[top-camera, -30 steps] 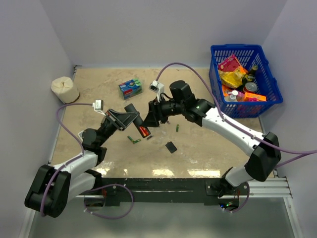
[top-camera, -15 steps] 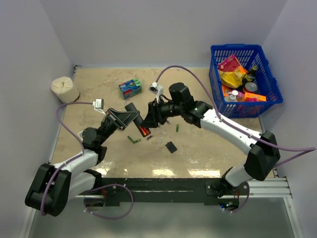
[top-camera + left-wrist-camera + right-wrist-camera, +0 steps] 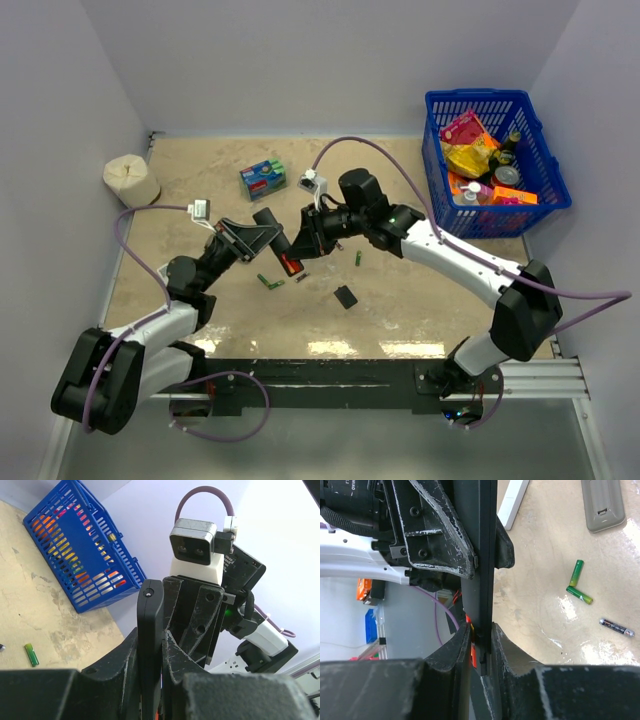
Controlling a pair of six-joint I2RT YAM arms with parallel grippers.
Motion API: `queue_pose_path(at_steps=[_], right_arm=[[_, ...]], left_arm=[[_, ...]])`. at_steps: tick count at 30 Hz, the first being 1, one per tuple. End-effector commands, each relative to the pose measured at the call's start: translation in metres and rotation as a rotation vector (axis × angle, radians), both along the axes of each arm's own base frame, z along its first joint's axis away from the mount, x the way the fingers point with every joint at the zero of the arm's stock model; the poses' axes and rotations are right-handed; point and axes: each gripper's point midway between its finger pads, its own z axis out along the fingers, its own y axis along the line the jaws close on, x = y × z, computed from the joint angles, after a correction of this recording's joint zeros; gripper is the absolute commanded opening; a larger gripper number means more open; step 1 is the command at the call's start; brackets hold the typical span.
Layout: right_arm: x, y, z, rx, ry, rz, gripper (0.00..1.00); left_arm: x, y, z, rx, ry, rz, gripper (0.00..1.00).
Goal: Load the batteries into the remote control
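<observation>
The slim black remote control is held off the table between both arms. My left gripper is shut on its upper part; in the left wrist view its jaws clamp the remote edge-on. My right gripper is shut on its lower part, and its jaws press the remote from both sides. Orange-red batteries show in the open compartment, also as an orange strip. Green batteries lie on the table, two in the right wrist view. The small black cover lies on the table.
A blue basket of groceries stands at the back right. A blue-green packet and a paper roll sit at the back left. A grey remote, a white remote and a dark battery lie below.
My right arm has shifted slightly down. The remote is now held by both grippers.
</observation>
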Motion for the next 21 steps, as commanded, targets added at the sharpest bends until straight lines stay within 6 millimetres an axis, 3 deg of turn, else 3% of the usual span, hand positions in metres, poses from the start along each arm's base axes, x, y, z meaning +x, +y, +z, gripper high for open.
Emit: queue_pose_path(at_steps=[1,3,5,6,11,15,17,21], right_arm=[[0.011,0.000,-0.018,-0.027,-0.024,-0.036,0.01],[0.010,0.001,-0.020,-0.024,-0.023,-0.029,0.01],[0.008,0.002,-0.014,-0.006,-0.034,-0.017,0.18],[0.009,0.002,-0.011,0.001,-0.043,-0.016,0.32],[0.023,-0.008,0.015,-0.016,-0.153,-0.088,0.61],[0.041,-0.036,0.013,-0.141,-0.204,-0.209,0.75],[0.046,-0.052,0.013,-0.190,-0.237,-0.260,0.80],[0.057,-0.091,-0.012,-0.373,-0.284,-0.387,0.89]], left_arm=[[-0.012,0.003,0.043,-0.048,-0.171,0.001,0.00],[-0.013,0.003,0.043,-0.046,-0.173,0.001,0.00],[-0.011,0.003,0.041,-0.035,-0.172,0.008,0.00],[-0.010,0.003,0.038,-0.027,-0.160,0.013,0.00],[0.003,0.007,0.016,0.061,-0.112,0.087,0.00],[0.019,0.016,-0.014,0.200,-0.009,0.182,0.00],[0.025,0.026,-0.020,0.267,-0.005,0.260,0.00],[0.032,0.048,-0.049,0.380,0.117,0.379,0.00]])
